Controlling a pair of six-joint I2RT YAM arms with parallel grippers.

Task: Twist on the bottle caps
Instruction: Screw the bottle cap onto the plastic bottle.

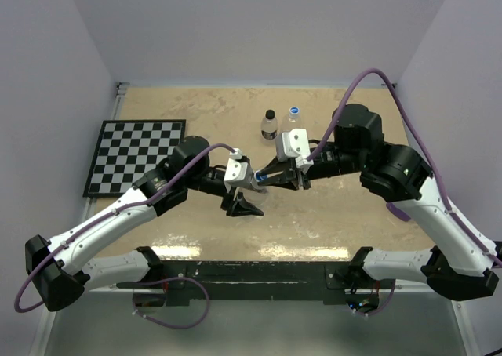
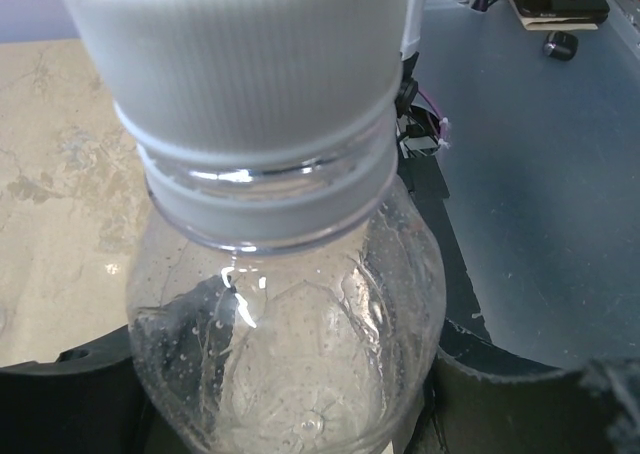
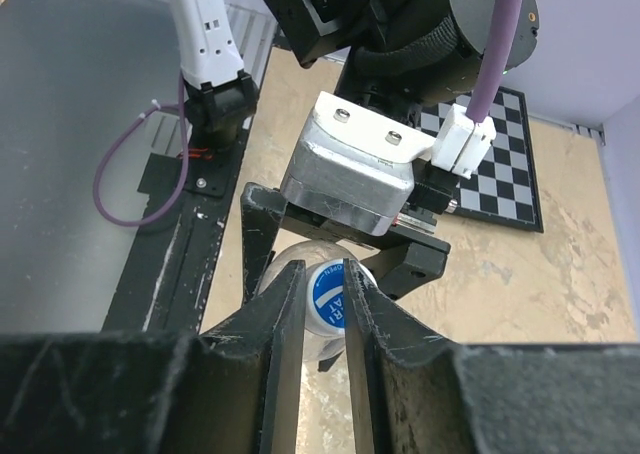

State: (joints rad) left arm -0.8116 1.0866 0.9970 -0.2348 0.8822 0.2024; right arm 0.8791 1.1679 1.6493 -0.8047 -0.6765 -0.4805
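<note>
My left gripper [image 1: 245, 190] holds a clear bottle [image 1: 256, 179] upright above the middle of the table, its neck pointing up. In the left wrist view the bottle [image 2: 290, 334] fills the frame, with dark fingers [image 2: 520, 399] pressed against its sides. A cap [image 3: 328, 296] with a blue top and white ribbed sides sits on the neck. My right gripper [image 3: 325, 271] is part open just over that cap, higher than the left gripper. Two more bottles stand upright at the back, one with a black cap [image 1: 269, 114] and one with a blue cap [image 1: 295, 110].
A black-and-white chequered board [image 1: 135, 156] lies at the left of the tan table [image 1: 196, 113]. A black rail [image 1: 251, 274] runs along the near edge between the arm bases. White walls close in the left, back and right.
</note>
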